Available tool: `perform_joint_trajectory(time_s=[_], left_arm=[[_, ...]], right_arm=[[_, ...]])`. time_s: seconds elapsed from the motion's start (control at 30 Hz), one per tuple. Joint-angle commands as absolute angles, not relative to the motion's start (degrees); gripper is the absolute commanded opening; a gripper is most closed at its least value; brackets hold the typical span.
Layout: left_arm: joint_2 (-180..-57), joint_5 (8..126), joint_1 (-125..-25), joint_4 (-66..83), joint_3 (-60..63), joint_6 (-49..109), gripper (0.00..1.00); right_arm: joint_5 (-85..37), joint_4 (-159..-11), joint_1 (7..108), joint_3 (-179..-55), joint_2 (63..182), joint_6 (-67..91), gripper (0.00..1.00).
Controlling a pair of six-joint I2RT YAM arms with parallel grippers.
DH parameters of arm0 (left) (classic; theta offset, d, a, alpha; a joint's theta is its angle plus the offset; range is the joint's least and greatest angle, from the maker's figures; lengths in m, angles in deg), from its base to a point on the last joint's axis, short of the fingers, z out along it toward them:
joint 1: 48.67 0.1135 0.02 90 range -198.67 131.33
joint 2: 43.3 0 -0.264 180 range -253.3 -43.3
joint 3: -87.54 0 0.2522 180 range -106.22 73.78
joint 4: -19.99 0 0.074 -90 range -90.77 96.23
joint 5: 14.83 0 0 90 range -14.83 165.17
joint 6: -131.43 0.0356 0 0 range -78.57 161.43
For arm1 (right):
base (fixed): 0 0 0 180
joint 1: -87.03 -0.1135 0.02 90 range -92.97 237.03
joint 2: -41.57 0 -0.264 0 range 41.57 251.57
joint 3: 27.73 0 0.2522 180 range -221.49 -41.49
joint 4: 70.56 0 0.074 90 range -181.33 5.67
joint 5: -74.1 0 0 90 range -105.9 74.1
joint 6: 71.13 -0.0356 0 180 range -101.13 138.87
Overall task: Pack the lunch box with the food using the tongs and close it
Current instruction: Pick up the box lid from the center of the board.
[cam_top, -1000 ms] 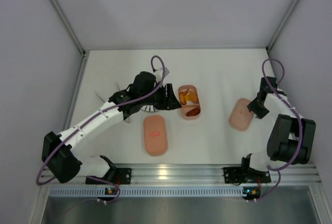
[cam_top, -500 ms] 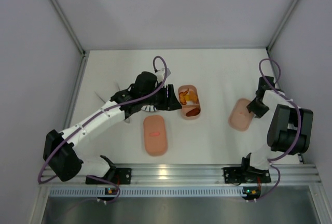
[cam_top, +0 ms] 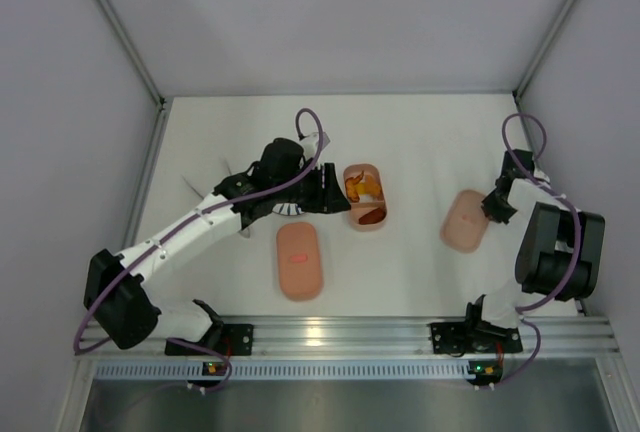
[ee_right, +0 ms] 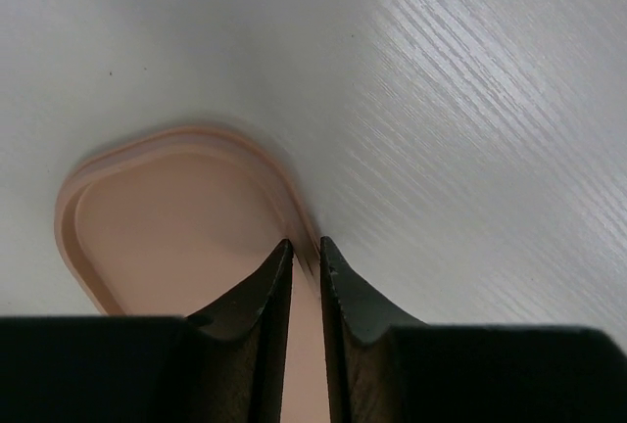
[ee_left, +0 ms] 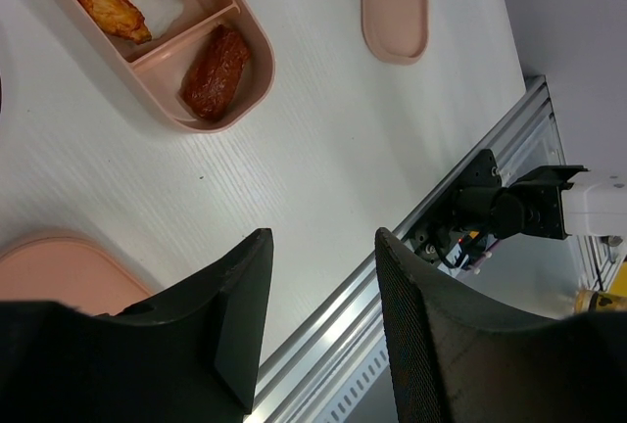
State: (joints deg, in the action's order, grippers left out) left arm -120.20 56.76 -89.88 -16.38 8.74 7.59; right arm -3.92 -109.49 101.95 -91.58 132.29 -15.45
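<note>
White table [cam_top: 420, 142], grey walls [cam_top: 330, 12]: right of the food-filled tray [ee_left: 266, 66], the right gripper [ee_right: 306, 245] pinches the thin rim of a pink lid [ee_right: 167, 227], which could slip on lifting; the left gripper [ee_left: 323, 237] hovers open beside that tray.

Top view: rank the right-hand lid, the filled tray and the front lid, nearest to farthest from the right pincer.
From the right pincer:
1. right-hand lid: at the pincer itself, its rim between the fingers.
2. filled tray: mid-table, well to the left.
3. front lid: farthest, beyond the tray to the left.
</note>
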Motion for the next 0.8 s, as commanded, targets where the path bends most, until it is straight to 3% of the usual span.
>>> perform_joint_trajectory(time_s=[0.0,0.3,0.77], left_arm=[[-120.99,56.19,-89.63,-14.16,7.95,8.56,0.51],[-121.70,56.37,-89.63,-13.98,8.21,7.95,0.51],[-123.89,55.57,-90.77,-11.96,8.56,6.19,0.51]], right_arm=[[-5.97,-105.16,102.85,-87.72,133.42,-14.53,0.15],[-9.05,-103.40,100.57,-85.43,132.10,-14.26,0.02],[-13.09,-108.93,98.28,-86.84,120.77,-13.47,0.00]])
